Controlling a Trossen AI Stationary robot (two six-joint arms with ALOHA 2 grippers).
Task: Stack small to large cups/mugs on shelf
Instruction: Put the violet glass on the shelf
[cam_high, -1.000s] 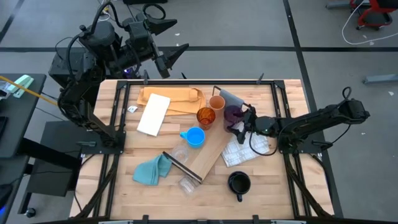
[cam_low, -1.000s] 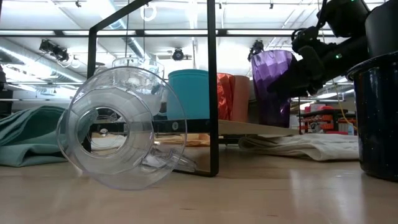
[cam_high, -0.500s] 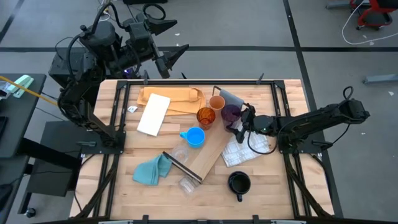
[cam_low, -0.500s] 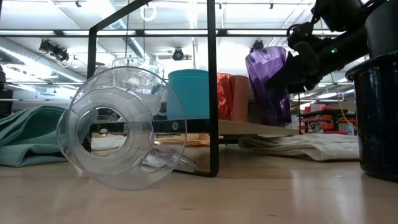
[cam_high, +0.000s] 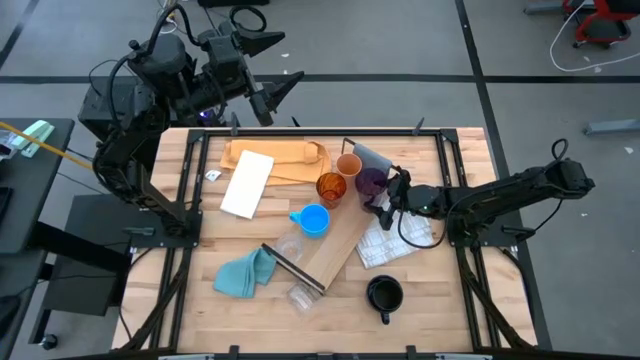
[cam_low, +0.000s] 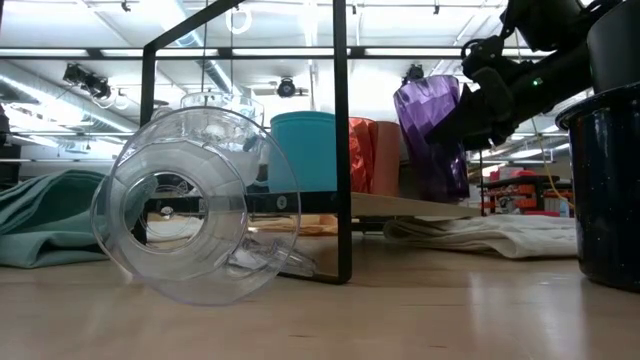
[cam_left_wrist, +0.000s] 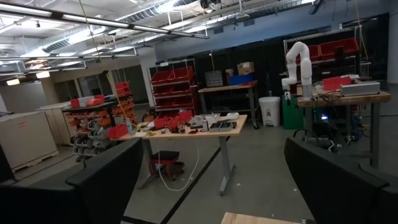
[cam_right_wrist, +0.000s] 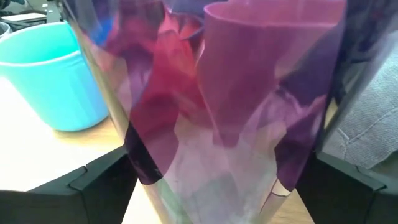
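Purple, faceted and translucent, the plastic tumbler (cam_high: 372, 183) sits between the spread fingers of the right gripper (cam_high: 388, 194), tilted, its base lifted off the long light-wood shelf board (cam_high: 338, 252) in the low view. Just beside it on that board stand the tan cup (cam_high: 348, 165), the amber translucent cup (cam_high: 331, 187) and the light blue mug (cam_high: 314, 220). The left gripper (cam_high: 268, 72) waits behind the table's far edge, fingers spread and empty.

Risk, as a judgement: the tumbler's slick, tapered wall could slip or twist between such wide-open fingers, and swinging it sideways could knock over the 2 cups beside it.

The low view shows the tumbler (cam_low: 432, 140) raised and leaning, which the overhead picture cannot tell. It also shows a clear glass cup (cam_low: 178, 204) lying on its side. The right wrist view shows the mug and a cup through the tumbler's wall (cam_right_wrist: 242, 124). The high view places the dark mug (cam_high: 384, 294) on the table (cam_high: 450, 310), well apart
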